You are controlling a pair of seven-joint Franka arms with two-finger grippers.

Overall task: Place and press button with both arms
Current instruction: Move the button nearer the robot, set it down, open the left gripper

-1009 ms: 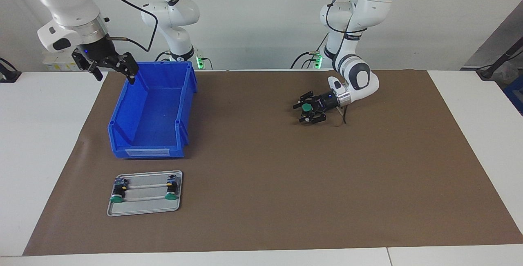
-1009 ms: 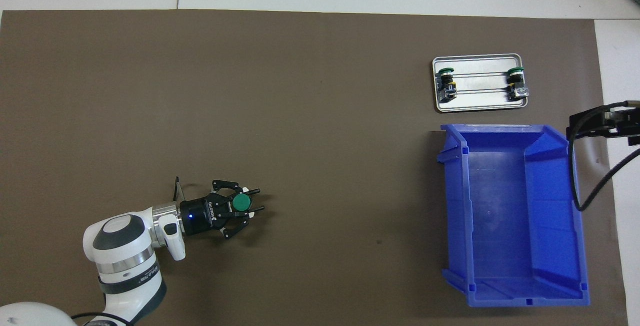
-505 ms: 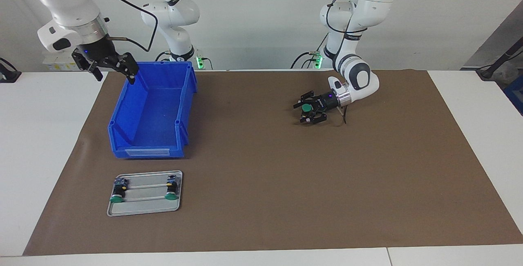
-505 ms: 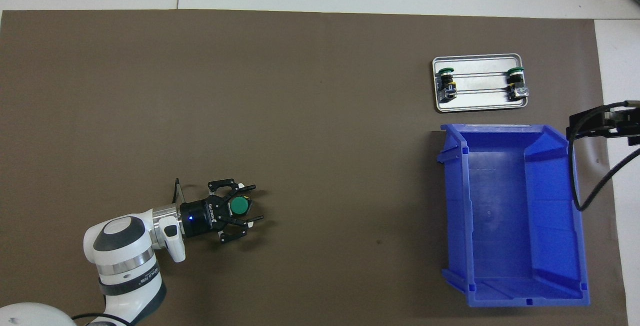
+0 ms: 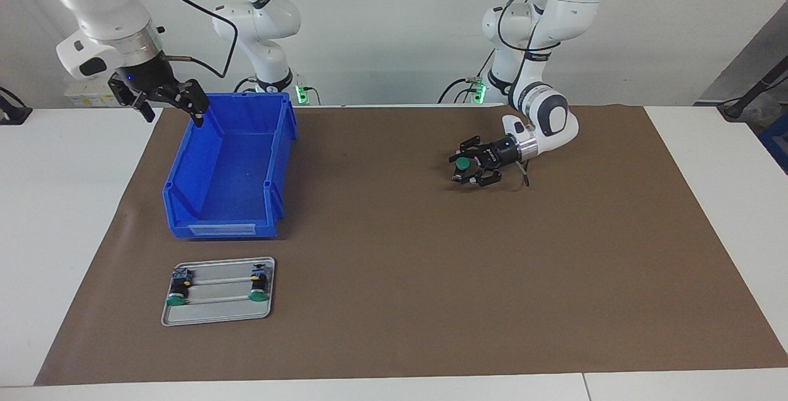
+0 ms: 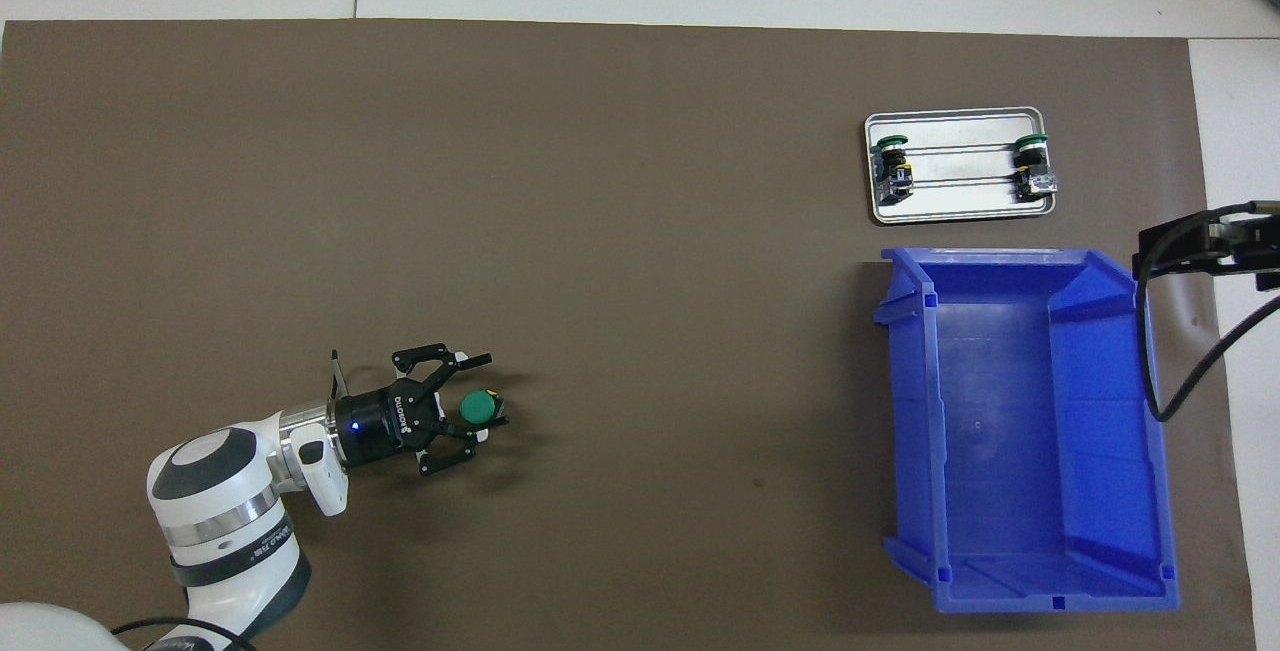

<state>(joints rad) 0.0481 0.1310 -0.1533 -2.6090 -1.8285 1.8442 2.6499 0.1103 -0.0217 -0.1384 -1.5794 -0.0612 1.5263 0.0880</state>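
Brown matting covers most of the white worktop, and we read the facing view from nine o'clock across to three

At about ten o'clock hangs the right claw, raised in the air over the corner of the blue bin that lies toward the robots and the right arm's end of the worktop. Its two fingers are spread wide with nothing between them, and this arm waits. In the overhead view we see only its dark edge, at three o'clock

The bin sits on the matting below that claw, and we see nothing in it. At seven o'clock, just beside the bin and farther from the robots, lies a flat metal tray. On it rest two spare push-buttons, each on its side, one at either end

Just past centre, near two o'clock, the left claw reaches out low over the matting, its wrist lying almost level. Its fingers stand apart, and between them is the button, green cap up. From overhead, at about eight o'clock, the button sits close against the finger nearer the robots, with a clear gap to the other. We cannot tell whether that nearer finger touches it
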